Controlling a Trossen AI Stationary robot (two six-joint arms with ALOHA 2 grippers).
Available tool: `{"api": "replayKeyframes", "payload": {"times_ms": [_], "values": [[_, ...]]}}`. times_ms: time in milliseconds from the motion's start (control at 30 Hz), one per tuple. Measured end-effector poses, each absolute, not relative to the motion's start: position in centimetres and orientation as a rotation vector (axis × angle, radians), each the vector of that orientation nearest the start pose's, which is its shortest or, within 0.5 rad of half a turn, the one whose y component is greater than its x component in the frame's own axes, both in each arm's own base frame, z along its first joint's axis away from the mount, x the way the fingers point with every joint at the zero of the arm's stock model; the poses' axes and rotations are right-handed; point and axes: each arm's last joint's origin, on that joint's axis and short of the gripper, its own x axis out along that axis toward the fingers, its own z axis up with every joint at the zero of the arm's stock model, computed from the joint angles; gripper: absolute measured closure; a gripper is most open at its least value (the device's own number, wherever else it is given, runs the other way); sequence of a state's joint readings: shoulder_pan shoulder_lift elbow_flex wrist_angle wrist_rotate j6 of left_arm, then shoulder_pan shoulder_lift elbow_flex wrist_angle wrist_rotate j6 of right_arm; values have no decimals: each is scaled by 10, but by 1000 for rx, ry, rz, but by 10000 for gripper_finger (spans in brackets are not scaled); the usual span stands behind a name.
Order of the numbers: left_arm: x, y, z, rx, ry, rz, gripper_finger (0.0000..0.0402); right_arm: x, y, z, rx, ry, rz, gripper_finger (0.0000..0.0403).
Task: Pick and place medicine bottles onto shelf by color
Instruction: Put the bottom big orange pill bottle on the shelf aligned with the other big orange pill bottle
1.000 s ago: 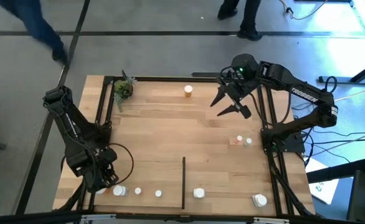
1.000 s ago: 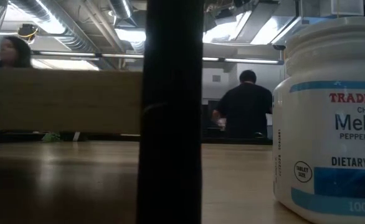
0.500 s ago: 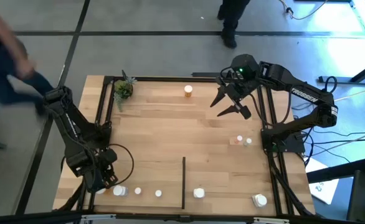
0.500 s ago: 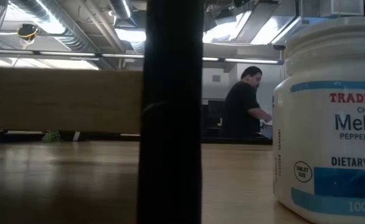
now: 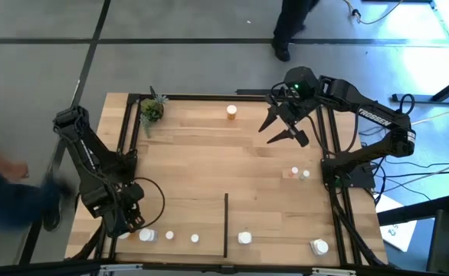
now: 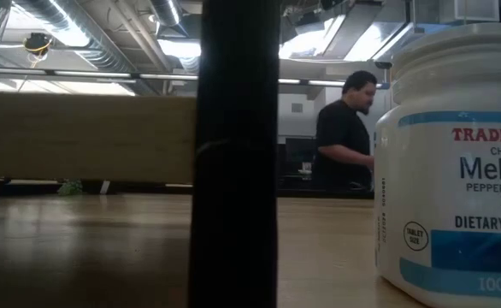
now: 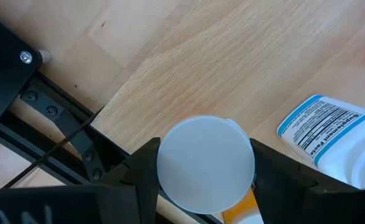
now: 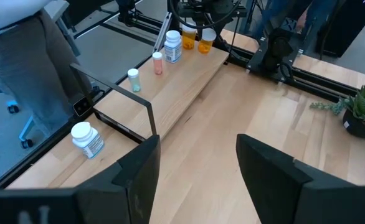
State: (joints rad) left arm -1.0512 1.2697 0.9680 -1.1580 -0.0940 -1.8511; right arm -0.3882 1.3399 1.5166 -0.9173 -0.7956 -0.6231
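Left gripper jaws clamp 1 orange bottle on shelf; right gripper jaws open, empty.

Dark jointed arms, black cables, white lettering

Black post hides table — bottle cropped.

We see open-plan lab or workshop: exposed ceiling ducts and strip lights above wood desk, black metal frame rails, person standing beyond desk.
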Motion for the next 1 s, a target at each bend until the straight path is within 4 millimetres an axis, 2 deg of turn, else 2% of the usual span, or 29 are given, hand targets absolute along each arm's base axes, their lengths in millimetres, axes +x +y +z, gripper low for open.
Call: {"api": "replayKeyframes", "payload": {"times_ms": [667,1000], "values": [[103,-175,244,-690,1361,554,213,244,-77,403,-179,467,556,190],[103,-173,244,-666,1348,561,186,244,-77,403,-179,467,556,190]]}}
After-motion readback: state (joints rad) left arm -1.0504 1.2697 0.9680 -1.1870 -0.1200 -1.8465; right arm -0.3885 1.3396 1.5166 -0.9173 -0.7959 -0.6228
